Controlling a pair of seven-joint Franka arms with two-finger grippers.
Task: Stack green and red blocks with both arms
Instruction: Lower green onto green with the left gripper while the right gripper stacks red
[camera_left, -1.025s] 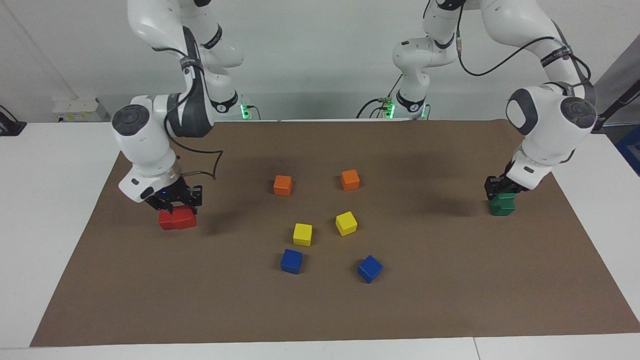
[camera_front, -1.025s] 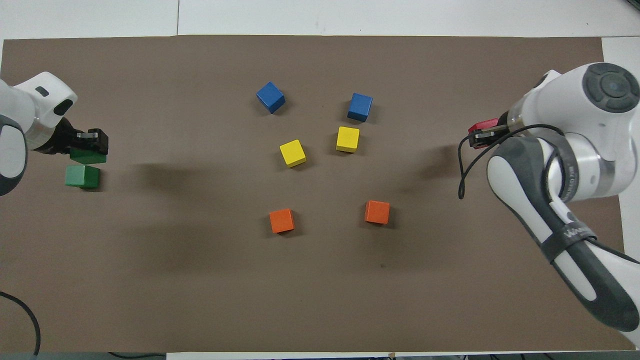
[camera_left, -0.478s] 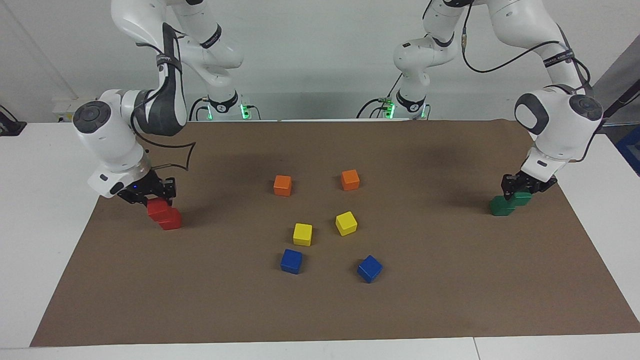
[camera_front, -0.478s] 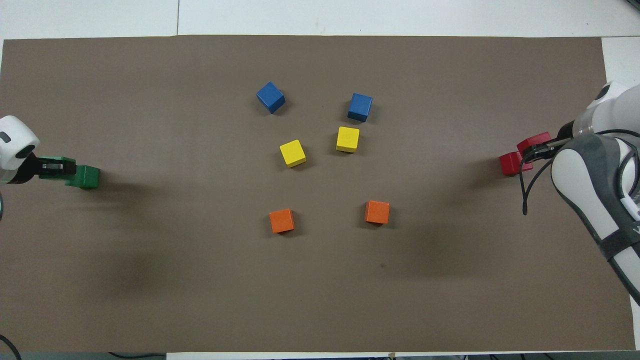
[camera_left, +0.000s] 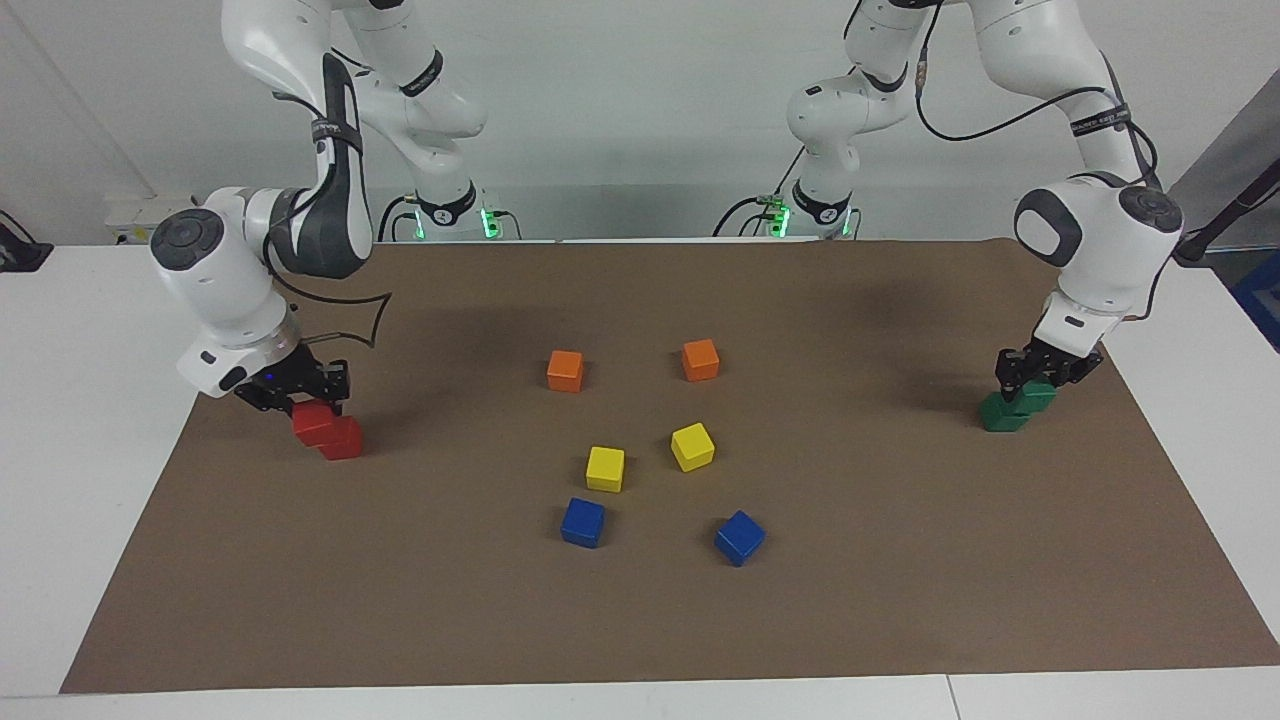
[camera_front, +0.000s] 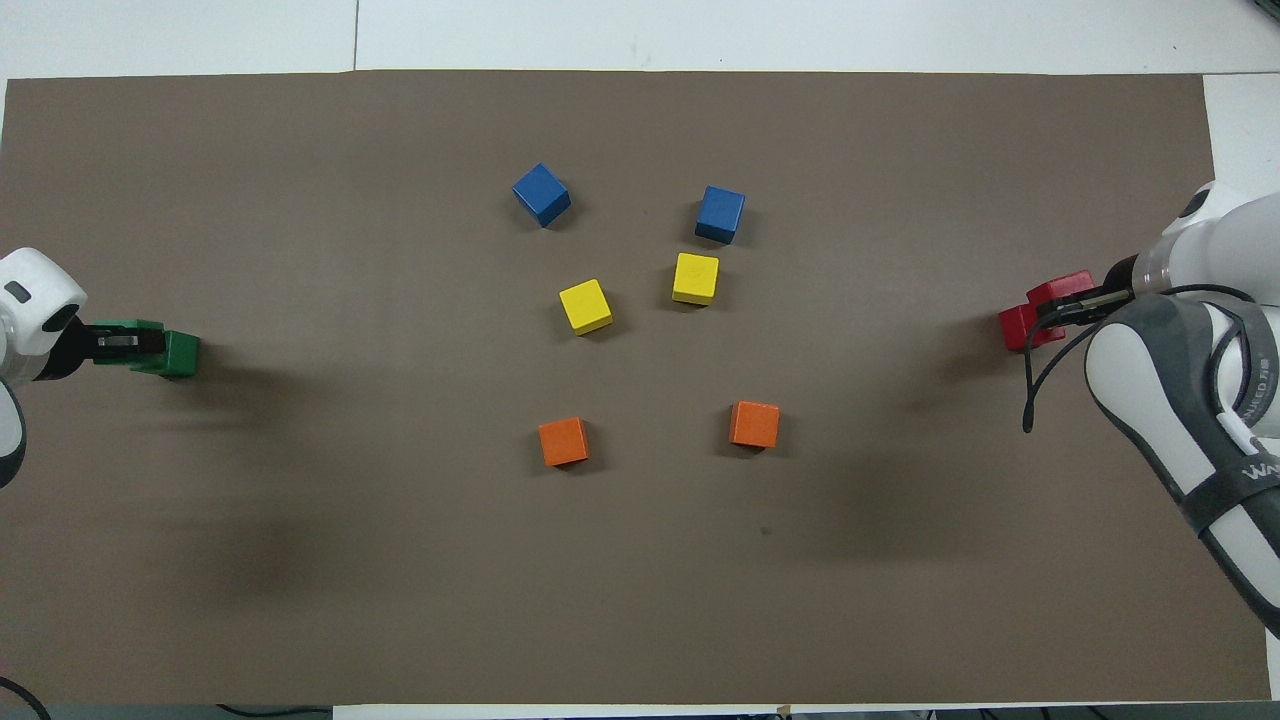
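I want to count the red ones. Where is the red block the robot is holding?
The right gripper holds the small red cube at the right arm's end of the brown mat, partly over the other red cube.

At the left gripper (camera_left: 1044, 377), 1 dark green cube (camera_left: 1038, 395) sits clamped in its fingers, partly over a 2nd green cube (camera_left: 1001, 413) (offset). The right gripper (camera_left: 300, 395) clasps 1 red cube (camera_left: 313, 423) likewise over another red cube (camera_left: 343, 441).
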